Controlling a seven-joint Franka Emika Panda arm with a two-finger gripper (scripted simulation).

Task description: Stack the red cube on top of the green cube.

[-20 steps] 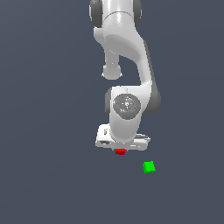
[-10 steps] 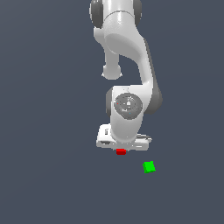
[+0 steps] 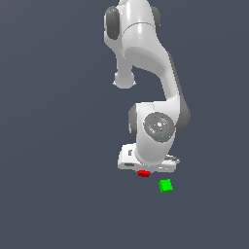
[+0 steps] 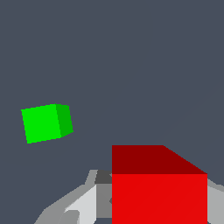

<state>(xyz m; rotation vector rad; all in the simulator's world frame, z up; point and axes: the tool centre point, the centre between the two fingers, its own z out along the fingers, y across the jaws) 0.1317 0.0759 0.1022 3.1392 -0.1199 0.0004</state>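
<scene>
The red cube (image 3: 143, 173) peeks out from under the white hand in the exterior view. In the wrist view the red cube (image 4: 159, 188) fills the space between the grey fingers (image 4: 83, 204), so my gripper (image 3: 144, 171) (image 4: 158, 212) is shut on it. The cube looks lifted off the floor, though the height is hard to judge. The green cube (image 3: 166, 185) rests on the dark floor, a short way toward the exterior view's right and slightly nearer the camera than the red one. In the wrist view the green cube (image 4: 46, 123) stands apart from the gripper, untouched.
The white arm (image 3: 146, 58) rises over the scene from the far side, its wrist joint (image 3: 158, 127) right above the hand. Plain dark grey floor (image 3: 58, 146) surrounds the cubes; no other objects show.
The hand and the red cube have shifted together toward the exterior view's right, closer to the green cube. The green cube has stayed put.
</scene>
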